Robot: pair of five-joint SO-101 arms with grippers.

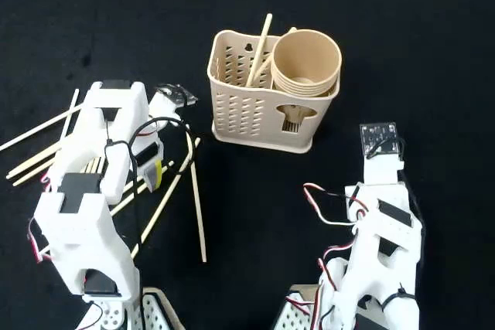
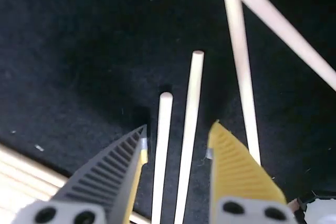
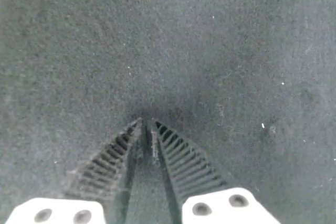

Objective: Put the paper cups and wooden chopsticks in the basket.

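Observation:
A beige perforated basket (image 1: 255,113) stands at the middle of the black table, holding stacked paper cups (image 1: 305,63) and a few wooden chopsticks (image 1: 259,45). Several loose chopsticks (image 1: 165,200) lie scattered at the left, under and around the left arm. My left gripper (image 2: 177,132) is open just above the cloth, its yellow fingers (image 2: 231,166) on either side of two parallel chopsticks (image 2: 190,114), and it holds nothing. My right gripper (image 3: 147,125) is shut and empty, tips close to bare black cloth at the lower right.
More chopsticks (image 1: 35,133) fan out toward the table's left edge. The right arm (image 1: 383,226) stands right of and nearer than the basket. Cables loop beside both arms. Black cloth covers the table.

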